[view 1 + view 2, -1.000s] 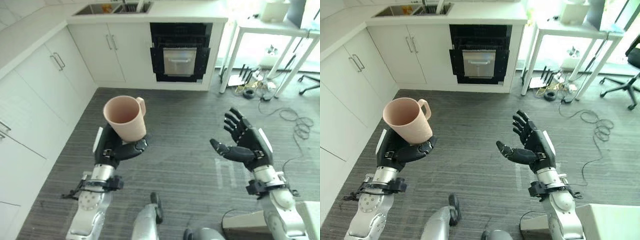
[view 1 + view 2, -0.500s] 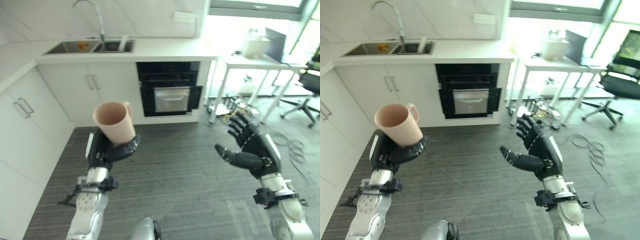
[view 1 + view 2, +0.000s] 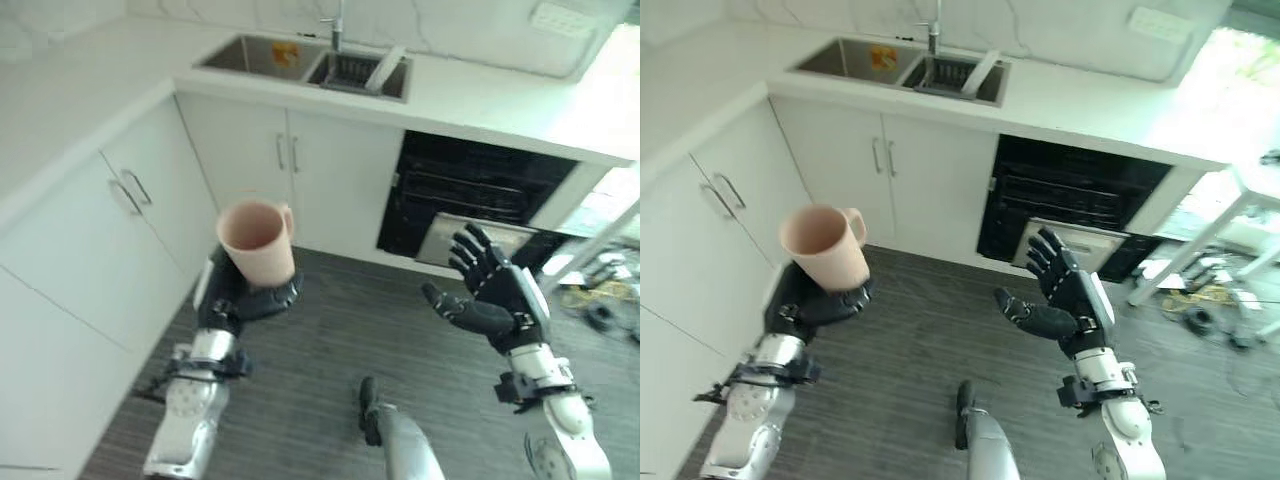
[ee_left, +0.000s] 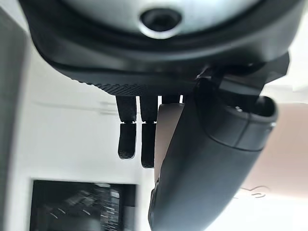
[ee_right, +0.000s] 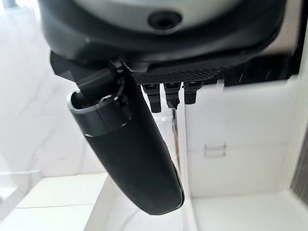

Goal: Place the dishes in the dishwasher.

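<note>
pink plastic mug (image 3: 257,239) sits upright in my left hand (image 3: 238,297), fingers curled round its base for carrying; right hand (image 3: 489,300) spread, empty, beside it.

Both arms silver-grey, rounded metal segments, dark collar at each wrist. Left robot hand (image 3: 228,300) black, jointed fingers, pale strip along its back. Right robot hand (image 3: 492,303) black too, segmented fingers (image 3: 466,250), white-grey plate on its back. Wrist views: thick black thumb (image 5: 130,154), ribbed black palm edge, round dark lens housing above.
</note>
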Controlling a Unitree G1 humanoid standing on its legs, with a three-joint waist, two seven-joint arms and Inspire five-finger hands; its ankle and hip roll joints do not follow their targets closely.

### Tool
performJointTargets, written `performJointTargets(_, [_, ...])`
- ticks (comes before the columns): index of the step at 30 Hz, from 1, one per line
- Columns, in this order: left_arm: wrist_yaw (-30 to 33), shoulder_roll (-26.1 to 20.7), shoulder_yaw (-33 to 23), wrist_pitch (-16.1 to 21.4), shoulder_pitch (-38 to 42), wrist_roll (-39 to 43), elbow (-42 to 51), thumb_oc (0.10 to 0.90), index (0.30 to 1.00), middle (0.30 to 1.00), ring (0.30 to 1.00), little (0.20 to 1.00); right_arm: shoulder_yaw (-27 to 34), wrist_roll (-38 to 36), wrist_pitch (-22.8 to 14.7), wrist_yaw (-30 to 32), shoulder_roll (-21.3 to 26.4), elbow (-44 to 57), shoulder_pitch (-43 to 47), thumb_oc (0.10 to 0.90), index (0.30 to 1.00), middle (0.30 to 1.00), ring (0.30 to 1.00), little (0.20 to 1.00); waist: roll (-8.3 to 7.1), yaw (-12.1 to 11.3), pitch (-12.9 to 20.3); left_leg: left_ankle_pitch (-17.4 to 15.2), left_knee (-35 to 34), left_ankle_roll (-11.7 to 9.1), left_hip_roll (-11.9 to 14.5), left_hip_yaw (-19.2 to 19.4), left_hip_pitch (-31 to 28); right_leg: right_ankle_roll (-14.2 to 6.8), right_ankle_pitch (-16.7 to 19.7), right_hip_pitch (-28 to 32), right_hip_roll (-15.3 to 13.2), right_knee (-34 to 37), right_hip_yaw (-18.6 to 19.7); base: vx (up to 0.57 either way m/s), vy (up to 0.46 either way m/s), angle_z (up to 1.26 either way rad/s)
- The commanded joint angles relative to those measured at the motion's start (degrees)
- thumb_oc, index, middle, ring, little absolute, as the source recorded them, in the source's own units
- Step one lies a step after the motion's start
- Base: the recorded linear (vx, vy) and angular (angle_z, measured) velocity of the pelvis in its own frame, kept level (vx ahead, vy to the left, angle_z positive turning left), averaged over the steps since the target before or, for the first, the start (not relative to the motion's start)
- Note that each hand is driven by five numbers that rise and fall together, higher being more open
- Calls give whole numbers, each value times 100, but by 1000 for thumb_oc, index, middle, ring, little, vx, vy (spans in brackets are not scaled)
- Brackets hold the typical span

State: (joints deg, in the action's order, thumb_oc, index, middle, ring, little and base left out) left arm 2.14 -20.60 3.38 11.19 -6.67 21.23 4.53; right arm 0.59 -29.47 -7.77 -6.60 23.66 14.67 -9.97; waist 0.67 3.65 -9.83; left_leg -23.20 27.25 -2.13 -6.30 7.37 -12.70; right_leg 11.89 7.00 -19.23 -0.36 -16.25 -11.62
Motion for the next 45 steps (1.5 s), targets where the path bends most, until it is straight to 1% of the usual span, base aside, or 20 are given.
performJointTargets(1, [-43, -535, -228, 692, 733, 171, 1265, 400, 300, 300, 300, 300, 317, -280, -472, 220, 189, 599, 477, 800, 900, 900, 900, 900, -255, 63, 549, 658, -1006, 231, 699, -136, 1138, -1924, -1093, 795, -807, -94, 234, 278, -169, -22])
performJointTargets(2, [-57, -528, -249, 675, 742, 192, 1268, 400, 300, 300, 300, 300, 311, -238, -468, 223, 188, 598, 506, 800, 900, 900, 900, 900, -248, 49, 560, 694, -1006, 195, 733, -125, 1094, -1890, -1136, 828, -773, -94, 219, 398, -226, -30])
performJointTargets(3, [-55, -498, -276, 658, 758, 138, 1267, 400, 300, 300, 300, 300, 327, -224, -454, 222, 147, 586, 508, 800, 900, 900, 900, 900, -213, 50, 603, 950, -1006, 59, 840, -115, 984, -1797, -1254, 900, -650, -94, 234, 341, -193, -36])
performJointTargets(4, [-51, -498, -280, 658, 755, 144, 1270, 400, 300, 300, 300, 300, 350, -219, -443, 215, 146, 588, 480, 800, 900, 900, 900, 900, -202, 43, 604, 1197, -1006, -6, 869, -125, 928, -1757, -1297, 937, -598, -94, 256, 376, -227, -29])
performJointTargets(5, [-72, -496, -305, 654, 729, 196, 1293, 400, 300, 300, 300, 300, 401, -210, -435, 199, 174, 592, 416, 800, 900, 900, 900, 900, -225, 6, 583, 1601, -1006, -95, 852, -166, 896, -1702, -1374, 1020, -555, -94, 299, 184, -129, -18])
performJointTargets(6, [-80, -495, -312, 655, 719, 208, 1302, 400, 300, 300, 300, 300, 414, -214, -439, 187, 183, 594, 398, 800, 900, 900, 900, 900, -236, -5, 571, 1670, -1006, -111, 844, -176, 905, -1690, -1390, 1041, -552, -94, 308, 180, -127, -29])
performJointTargets(7, [-84, -489, -322, 676, 698, 207, 1320, 400, 300, 300, 300, 300, 434, -217, -464, 159, 195, 589, 370, 800, 900, 900, 900, 900, -267, -31, 556, 1919, -1006, -138, 806, -197, 884, -1656, -1427, 1088, -547, -94, 343, 150, -84, -50])
performJointTargets(8, [-141, -441, -340, 805, 671, 229, 1295, 400, 300, 300, 300, 300, 507, -180, -551, 148, 206, 551, 319, 800, 900, 900, 900, 900, -274, -112, 377, 1884, -1006, -116, 826, -90, 1429, -1658, -1558, 1284, -452, -94, 429, 147, -20, -59])
performJointTargets(9, [-157, -434, -356, 850, 657, 264, 1265, 400, 300, 300, 300, 300, 522, -181, -561, 118, 198, 485, 382, 800, 900, 900, 900, 900, -189, -93, 349, 1582, -1006, -91, 908, 23, 1611, -1693, -1588, 1287, -405, -94, 433, 136, 56, -40])
performJointTargets(10, [-142, -447, -393, 862, 622, 303, 1283, 400, 300, 300, 300, 300, 533, -186, -550, 53, 188, 449, 438, 800, 900, 900, 900, 900, -105, -84, 339, 1420, -1006, -73, 970, 138, 1742, -1731, -1595, 1274, -384, -94, 429, 74, 119, -28])
performJointTargets(12, [-91, -457, -300, 946, 696, 260, 1175, 400, 300, 300, 300, 300, 468, -175, -562, 107, 205, 397, 546, 800, 900, 900, 900, 900, -70, -67, 344, 1341, -1006, -7, 962, 143, 1779, -1716, -1636, 1281, -389, -94, 433, 35, 113, -22])
performJointTargets(14, [8, -461, -219, 941, 836, 95, 1091, 400, 300, 300, 300, 300, 438, -168, -524, 96, 152, 389, 551, 800, 900, 900, 900, 900, -41, -14, 454, 1057, -1006, 86, 881, 63, 1778, -1737, -1658, 1250, -441, -94, 374, 28, 123, -31])
performJointTargets(18, [-12, -458, -276, 807, 883, 93, 1146, 400, 300, 300, 300, 300, 485, -196, -518, 59, 78, 439, 398, 800, 900, 900, 900, 900, -61, 27, 633, 933, -1006, 141, 830, 80, 1704, -1786, -1659, 1248, -543, -94, 287, 33, 55, 12])
performJointTargets(24, [3, -440, -216, 732, 972, 108, 1118, 400, 300, 300, 300, 300, 428, -18, -528, 70, -23, 452, 441, 800, 900, 900, 900, 900, -64, 17, 696, 955, -1006, 168, 803, 61, 1808, -1825, -1651, 1211, -607, -94, 214, -44, 35, 10])
performJointTargets(35, [-55, -454, -258, 743, 974, 46, 1190, 400, 300, 300, 300, 300, 417, -85, -573, 146, -102, 443, 563, 800, 900, 900, 900, 900, -68, -25, 689, 901, -1006, 245, 778, 106, 1788, -1836, -1678, 1225, -586, -94, 258, -33, 3, -1])
performJointTargets(36, [-61, -451, -262, 735, 968, 39, 1203, 400, 300, 300, 300, 300, 410, -76, -561, 148, -117, 444, 580, 800, 900, 900, 900, 900, -64, -30, 688, 888, -1006, 255, 769, 105, 1773, -1836, -1682, 1235, -576, -94, 261, -31, -9, 1])
performJointTargets(39, [-61, -470, -311, 766, 869, 31, 1268, 400, 300, 300, 300, 300, 377, -61, -507, 101, -142, 453, 615, 800, 900, 900, 900, 900, -52, -105, 667, 874, -1006, 258, 772, 169, 1727, -1828, -1694, 1300, -602, -94, 39, -14, 11, -4])
performJointTargets(43, [-68, -472, -348, 687, 793, 149, 1312, 400, 300, 300, 300, 300, 318, -105, -364, 81, -153, 445, 669, 800, 900, 900, 900, 900, -58, -132, 646, 849, -1006, 286, 746, 82, 1647, -1777, -1720, 1433, -556, -94, 89, 24, 48, -19])
performJointTargets(44, [-115, -470, -344, 667, 794, 202, 1314, 400, 300, 300, 300, 300, 320, -164, -311, 85, -159, 472, 671, 800, 900, 900, 900, 900, -70, -121, 614, 867, -1006, 289, 744, 76, 1638, -1805, -1551, 1556, -554, -94, 66, 64, 62, -26])
performJointTargets(45, [-170, -471, -332, 671, 804, 220, 1308, 400, 300, 300, 300, 300, 314, -215, -299, 68, -187, 507, 669, 800, 900, 900, 900, 900, -60, -104, 554, 890, -1006, 302, 758, 44, 1620, -1863, -1257, 1651, -552, -94, -9, 85, -12, -16])
